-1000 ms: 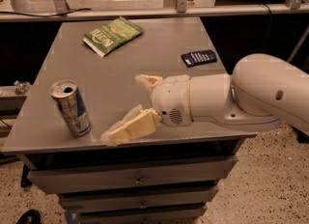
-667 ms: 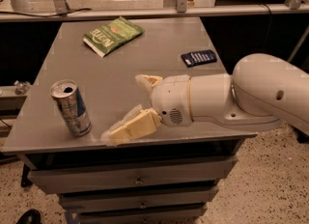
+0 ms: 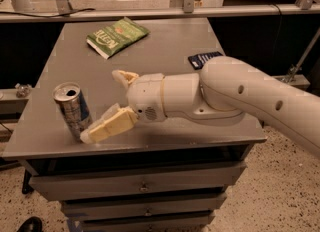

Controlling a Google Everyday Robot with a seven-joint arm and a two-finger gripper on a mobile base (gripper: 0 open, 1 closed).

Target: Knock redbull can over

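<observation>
My gripper (image 3: pixel 102 105) hangs low over the front left of the grey table (image 3: pixel 165 51), fingers spread wide with nothing between them. The lower fingertip (image 3: pixel 90 135) sits right at the foot of the redbull can (image 3: pixel 72 110). The can stands upright near the front left corner, its silver and blue panels showing no legible wording, and the white lettering on the green snack bag (image 3: pixel 117 36) at the back is also unreadable.

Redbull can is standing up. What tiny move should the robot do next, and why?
Probably push the gripper sideways into the redbull can. The can stands upright near the front edge of the table, and the open gripper's lower finger is by its base.
</observation>
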